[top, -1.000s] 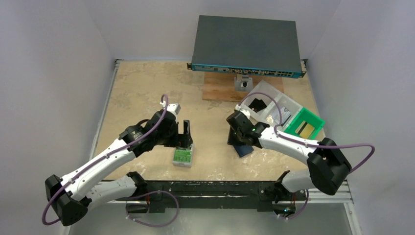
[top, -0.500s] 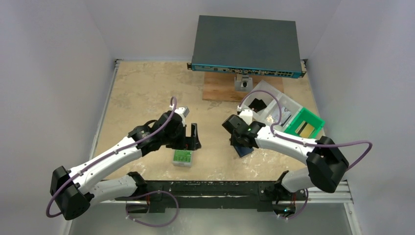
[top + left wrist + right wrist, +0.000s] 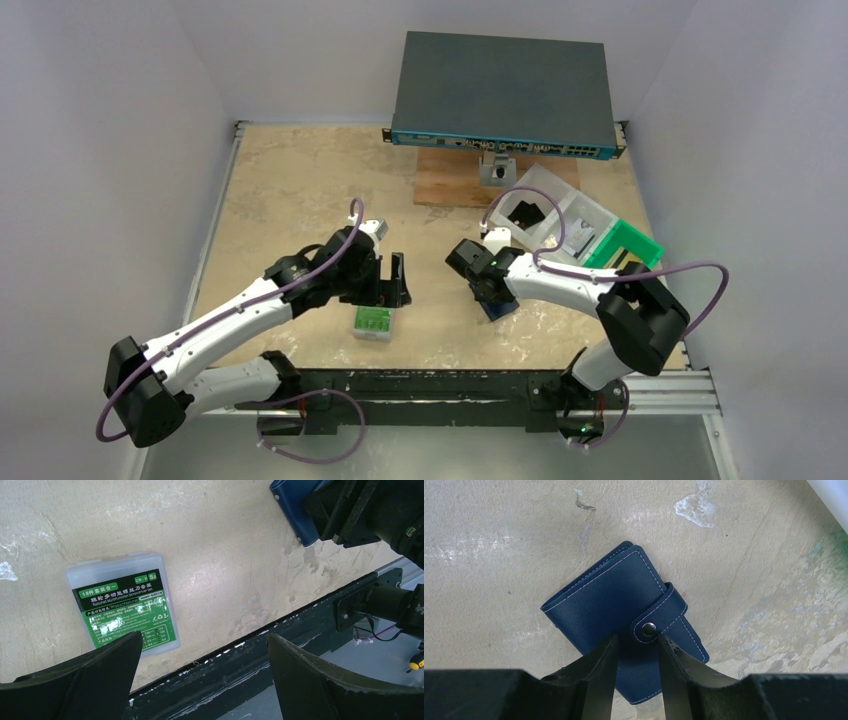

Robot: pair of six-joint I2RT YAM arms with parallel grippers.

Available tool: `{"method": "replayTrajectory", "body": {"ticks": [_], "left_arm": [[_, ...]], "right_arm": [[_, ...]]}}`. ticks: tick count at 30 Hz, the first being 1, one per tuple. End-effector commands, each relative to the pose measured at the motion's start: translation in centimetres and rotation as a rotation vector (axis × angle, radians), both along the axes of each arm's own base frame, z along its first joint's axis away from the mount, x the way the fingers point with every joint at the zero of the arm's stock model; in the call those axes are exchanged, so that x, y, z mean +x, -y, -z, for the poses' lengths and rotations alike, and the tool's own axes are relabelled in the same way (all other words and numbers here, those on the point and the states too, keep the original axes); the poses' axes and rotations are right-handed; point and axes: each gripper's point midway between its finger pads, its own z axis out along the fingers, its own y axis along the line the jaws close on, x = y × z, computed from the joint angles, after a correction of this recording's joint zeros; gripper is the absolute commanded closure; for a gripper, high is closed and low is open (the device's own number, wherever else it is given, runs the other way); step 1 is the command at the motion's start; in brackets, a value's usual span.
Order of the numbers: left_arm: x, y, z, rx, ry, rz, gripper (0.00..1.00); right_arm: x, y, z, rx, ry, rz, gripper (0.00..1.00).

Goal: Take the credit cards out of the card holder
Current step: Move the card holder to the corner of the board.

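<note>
Well, from above, my left gripper (image 3: 398, 281) waits at 12 o'clock of the grey plastic case with a green label (image 3: 373, 321). Left wrist: its jaws are wide apart and hold nothing. Right wrist: my right gripper (image 3: 638, 639), jaws a little apart, sits at 6 o'clock of the shut navy folding card holder (image 3: 609, 600), I think to pop its snap button (image 3: 649, 628). No cards show. Since a moment ago, the right arm slid toward 9 o'clock.
</note>
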Motion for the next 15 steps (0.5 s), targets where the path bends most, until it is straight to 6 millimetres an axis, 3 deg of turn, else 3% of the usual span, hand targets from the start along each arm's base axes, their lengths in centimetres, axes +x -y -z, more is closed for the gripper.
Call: {"method": "replayTrajectory", "body": {"ticks": [1,5,15], "left_arm": [[0.5,0.9,-1.8,-0.041,0.04,0.02,0.04],[0.6,1.0,-1.8,-0.041,0.039,0.022,0.04],[0.4,0.7,-1.8,-0.034,0.039,0.023,0.04]], "right_arm": [[0.7,0.7,-0.3,-0.055,0.027,0.013,0.66],[1.1,0.8,-1.5,-0.065,0.051,0.01,0.66],[1.9,0.3,-2.3,-0.013,0.094,0.014,0.61]]}}
